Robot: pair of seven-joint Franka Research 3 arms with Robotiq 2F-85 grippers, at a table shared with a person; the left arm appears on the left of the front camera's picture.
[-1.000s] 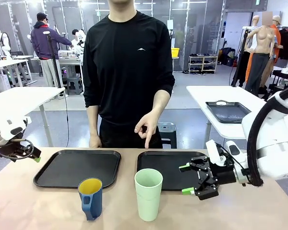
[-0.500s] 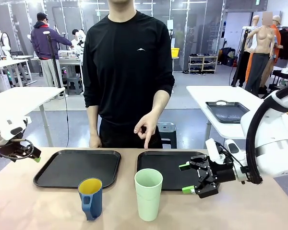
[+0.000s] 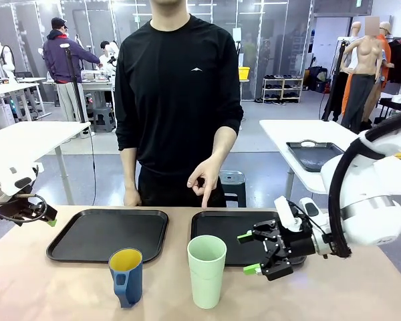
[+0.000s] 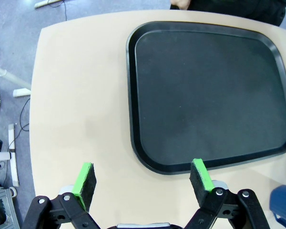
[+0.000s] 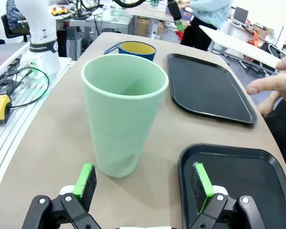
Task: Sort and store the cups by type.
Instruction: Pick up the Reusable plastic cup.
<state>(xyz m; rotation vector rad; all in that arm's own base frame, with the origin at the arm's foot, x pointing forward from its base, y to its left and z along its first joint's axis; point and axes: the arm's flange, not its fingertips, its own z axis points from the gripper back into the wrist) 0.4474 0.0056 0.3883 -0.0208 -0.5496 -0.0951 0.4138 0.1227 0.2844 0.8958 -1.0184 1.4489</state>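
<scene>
Off at the table's [image 3: 67,287] left edge, hard to make out among cables in the front view: left gripper [image 3: 47,219] [image 4: 142,167], fingers spread wide and empty, hovering by the rim of the left tray [image 3: 107,234] [image 4: 209,95]. Nearer the middle, right gripper [image 3: 248,253] [image 5: 143,179], likewise wide open with nothing between its pads, aimed sideways at the mint-green tumbler [image 3: 206,271] [image 5: 124,119], near it but apart, with the blue mug [image 3: 126,275] [image 5: 131,47] just left of the tumbler, its yellow bottom hidden behind its own wall. Both black trays bare, the 2 cups upright on the tabletop in front of them, tumbler empty as far down as visible, a person's hand [image 3: 204,179] pointing down at the far rim of the right tray [image 3: 227,231] [image 5: 238,176].
</scene>
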